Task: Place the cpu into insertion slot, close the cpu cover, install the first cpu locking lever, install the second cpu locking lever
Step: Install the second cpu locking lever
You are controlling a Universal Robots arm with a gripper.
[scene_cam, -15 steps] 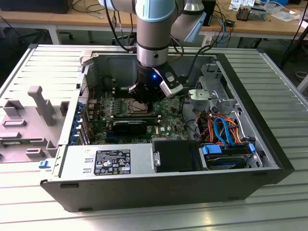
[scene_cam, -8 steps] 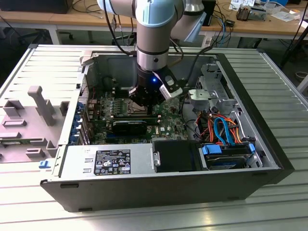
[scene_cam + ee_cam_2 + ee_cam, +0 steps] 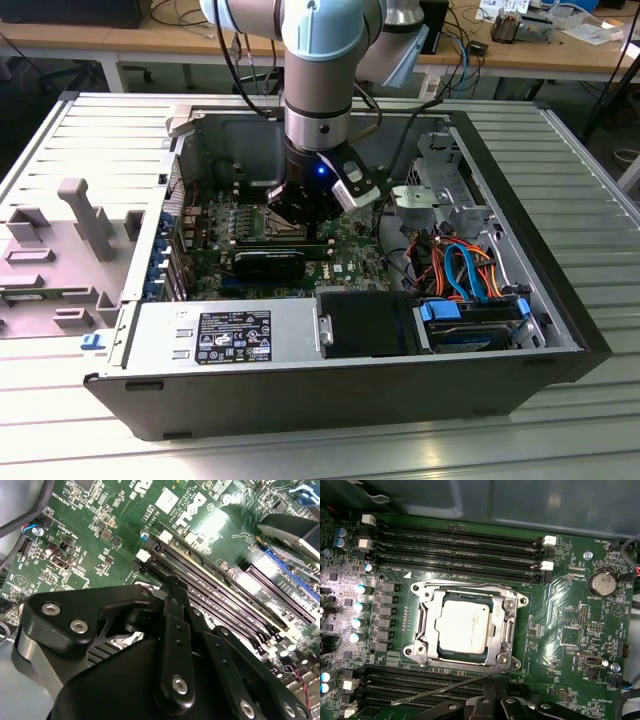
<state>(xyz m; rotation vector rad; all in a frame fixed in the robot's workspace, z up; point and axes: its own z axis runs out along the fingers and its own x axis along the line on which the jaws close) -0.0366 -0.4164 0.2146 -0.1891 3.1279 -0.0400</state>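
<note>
Fingers on the gripper (image 3: 172, 587) look pinched together with nothing between them that I can make out, tips hanging just above the green motherboard (image 3: 105, 515) in the second wrist view. In the exterior view the gripper (image 3: 300, 215) sits low inside the open computer case (image 3: 350, 400), right over the socket area.

Progress, as far as I can judge: the cpu (image 3: 464, 626) is already seated in the insertion slot (image 3: 465, 625), silver top up and sitting square. The cpu cover (image 3: 509, 625) appears folded down around it, chip showing through the window. Levers are the part that seems unfinished. One thin locking lever (image 3: 440, 689) lies loose, sticking out at a slant across the long black memory slots (image 3: 420, 687) beside the socket, not tucked against the frame. I can't tell where the other lever sits.

Also in the case beyond the motherboard: a drive with a blue bracket (image 3: 470, 320), a bundle of orange and blue cables (image 3: 465, 265), and a grey power supply box (image 3: 225, 335).
</note>
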